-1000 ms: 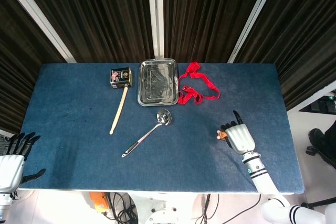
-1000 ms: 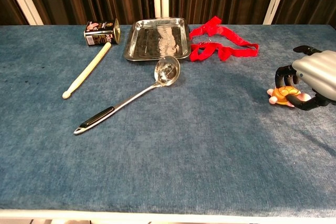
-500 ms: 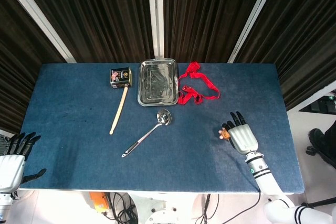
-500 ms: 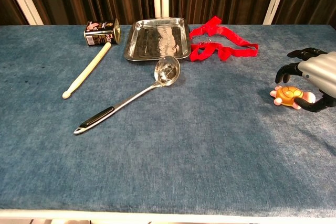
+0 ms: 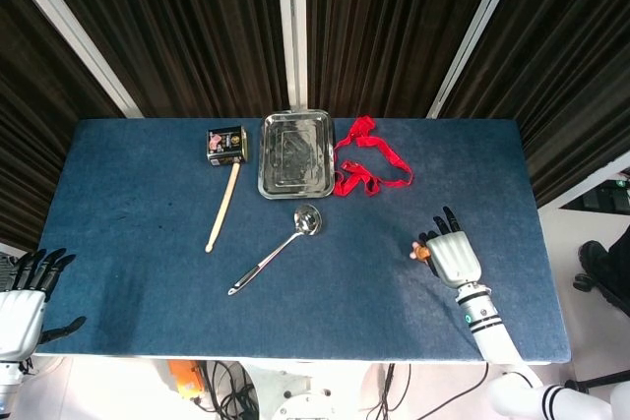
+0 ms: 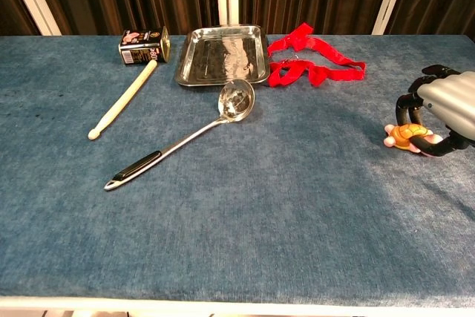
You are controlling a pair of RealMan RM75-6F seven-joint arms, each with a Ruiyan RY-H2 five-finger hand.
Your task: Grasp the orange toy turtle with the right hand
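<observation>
I had a blue cloth-covered table [image 5: 148, 243] in front of dark ribbed curtains [image 5: 197, 27] with pale slanted posts.

Nearest me, off the table's near left corner, my left hand [image 5: 25, 297] hung with fingers spread apart and nothing in it. On the near right side my right hand [image 6: 444, 109] sat low over the cloth, its dark fingers [image 6: 404, 107] curled down around the orange toy turtle [image 6: 407, 136]. The turtle lay under the fingertip end of that hand, toward the table's centre from the palm, with a finger arching over its far side and the thumb curving beneath its near edge. From the chest view the fingers looked wrapped about it; I could not tell whether the turtle was off the cloth.

Further out, near mid-table, a steel ladle [image 6: 185, 136] lay diagonally. Left of it lay a pale wooden stick [image 6: 122, 99], its far end touching a small printed tin [image 6: 143, 44]. Beside the tin sat a steel tray [image 6: 223, 53], and a red strap [image 6: 312, 61] lay tangled just to its right.
</observation>
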